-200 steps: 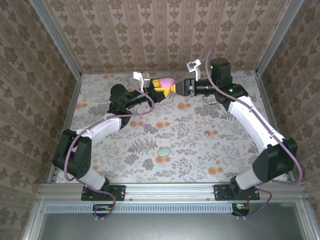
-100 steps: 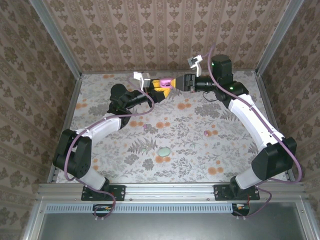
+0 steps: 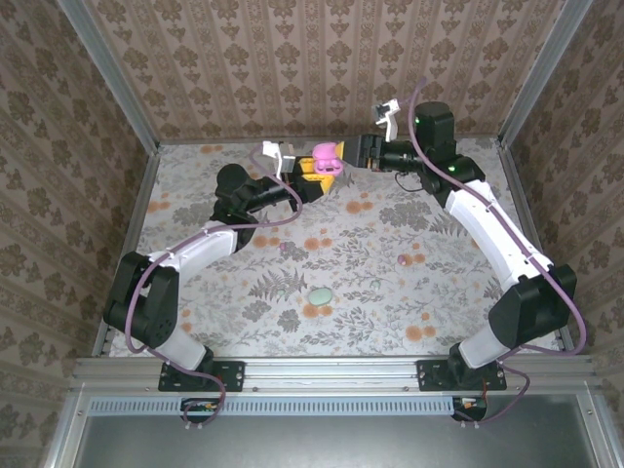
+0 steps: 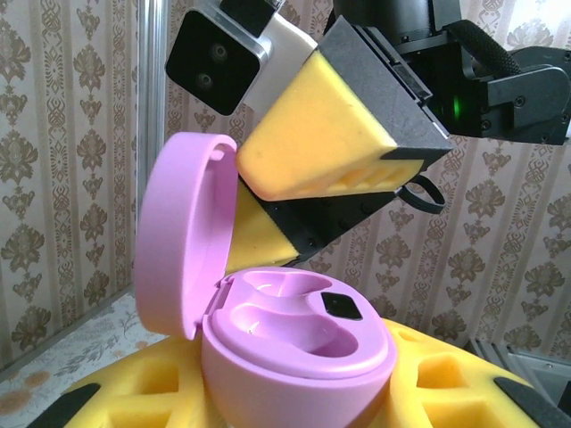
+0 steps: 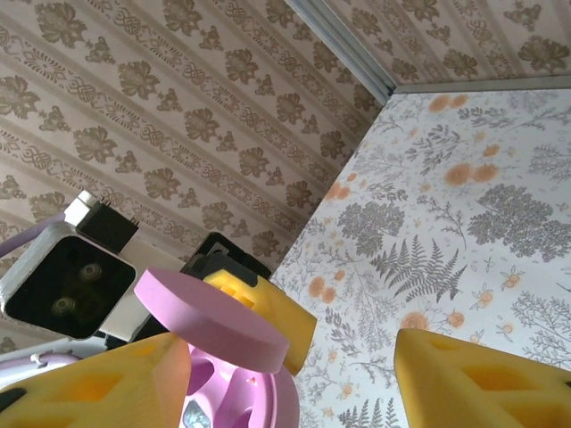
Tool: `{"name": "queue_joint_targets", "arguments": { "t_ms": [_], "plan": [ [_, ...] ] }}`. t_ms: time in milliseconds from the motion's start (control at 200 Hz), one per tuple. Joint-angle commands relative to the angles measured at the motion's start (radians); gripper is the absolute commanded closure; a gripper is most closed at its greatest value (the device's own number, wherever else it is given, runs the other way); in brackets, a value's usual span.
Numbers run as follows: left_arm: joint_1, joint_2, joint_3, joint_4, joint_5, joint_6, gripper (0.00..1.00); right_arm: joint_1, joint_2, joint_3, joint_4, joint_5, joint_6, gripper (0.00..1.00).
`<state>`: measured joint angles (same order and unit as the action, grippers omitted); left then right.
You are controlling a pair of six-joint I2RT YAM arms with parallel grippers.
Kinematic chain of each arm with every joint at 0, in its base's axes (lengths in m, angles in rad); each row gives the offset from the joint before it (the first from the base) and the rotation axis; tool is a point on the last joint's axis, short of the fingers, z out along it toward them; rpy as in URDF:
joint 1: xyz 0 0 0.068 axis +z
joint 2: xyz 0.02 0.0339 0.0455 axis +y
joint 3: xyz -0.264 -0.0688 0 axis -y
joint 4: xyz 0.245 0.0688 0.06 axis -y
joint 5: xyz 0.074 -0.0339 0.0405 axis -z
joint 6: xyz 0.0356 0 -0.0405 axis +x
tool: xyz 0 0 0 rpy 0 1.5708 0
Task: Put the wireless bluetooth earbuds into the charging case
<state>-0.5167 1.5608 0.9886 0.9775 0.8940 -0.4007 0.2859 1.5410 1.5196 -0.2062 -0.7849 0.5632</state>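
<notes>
A pink oval charging case (image 4: 299, 357) stands open, its lid (image 4: 183, 232) flipped up on the left and both wells bare. My left gripper (image 4: 299, 397) is shut on its base between yellow foam pads; from above they sit at the table's back middle (image 3: 314, 172). My right gripper (image 3: 353, 154) faces it from the right, open, one yellow finger (image 4: 312, 143) touching the lid's inner face. In the right wrist view the lid (image 5: 223, 321) lies beside my left finger (image 5: 98, 383), far from the other. Two tiny earbuds lie on the table, one (image 3: 286, 248) mid-left, one (image 3: 403, 259) mid-right.
A mint oval case (image 3: 320, 295) lies shut on the floral table near the front middle. Wallpapered walls with metal posts (image 3: 107, 78) close in the back and both sides. The left wrist camera (image 5: 58, 276) sits close beside the pink lid.
The pink case's lid was shut a second ago and now stands flipped up. My right gripper has widened and shifted slightly up and back; the left arm has stayed put.
</notes>
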Motion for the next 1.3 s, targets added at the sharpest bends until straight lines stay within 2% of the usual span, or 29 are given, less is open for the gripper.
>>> {"name": "queue_joint_targets", "arguments": {
  "t_ms": [0,145,220,290,355,465,535,600,685,770,900,975,1120,1295],
  "plan": [
    [-0.005,0.0,0.012,0.041,0.028,-0.001,0.68,-0.012,-0.007,0.021,0.035,0.031,0.048,0.33],
    [-0.005,-0.001,0.009,0.04,0.014,0.003,0.68,-0.03,-0.041,-0.006,0.148,-0.061,0.113,0.31],
    [-0.003,-0.002,0.003,0.041,0.002,0.009,0.68,-0.05,-0.082,-0.031,0.172,-0.054,0.117,0.27],
    [0.0,-0.002,-0.003,0.048,-0.004,0.01,0.68,-0.083,-0.126,-0.062,0.158,-0.005,0.094,0.2],
    [0.001,-0.002,-0.007,0.058,-0.01,0.006,0.68,-0.126,-0.199,-0.122,0.162,0.099,0.072,0.0],
    [0.003,-0.001,-0.018,0.07,-0.013,0.002,0.68,-0.223,-0.315,-0.309,0.186,0.292,0.168,0.0],
    [0.004,-0.001,-0.024,0.081,-0.015,-0.006,0.68,-0.287,-0.36,-0.412,0.182,0.322,0.214,0.0],
    [0.004,-0.002,-0.032,0.083,-0.015,-0.011,0.68,-0.338,-0.361,-0.418,-0.007,0.372,0.138,0.05],
    [0.001,0.002,-0.04,0.089,-0.021,-0.014,0.68,-0.344,-0.328,-0.416,-0.225,0.45,0.006,0.11],
    [-0.003,0.011,-0.038,0.098,-0.021,-0.027,0.68,-0.343,-0.259,-0.422,-0.369,0.453,-0.074,0.29],
    [-0.009,0.023,-0.026,0.102,-0.021,-0.031,0.68,-0.332,-0.132,-0.449,-0.477,0.419,-0.023,0.51],
    [-0.012,0.023,-0.026,0.101,-0.026,-0.031,0.68,-0.283,-0.082,-0.465,-0.494,0.433,-0.011,0.55],
    [-0.016,0.02,-0.034,0.098,-0.035,-0.027,0.68,-0.153,-0.02,-0.455,-0.519,0.568,0.011,0.56],
    [-0.016,0.013,-0.039,0.096,-0.043,-0.027,0.68,-0.083,0.089,-0.397,-0.617,0.694,0.014,0.62]
  ]
}}
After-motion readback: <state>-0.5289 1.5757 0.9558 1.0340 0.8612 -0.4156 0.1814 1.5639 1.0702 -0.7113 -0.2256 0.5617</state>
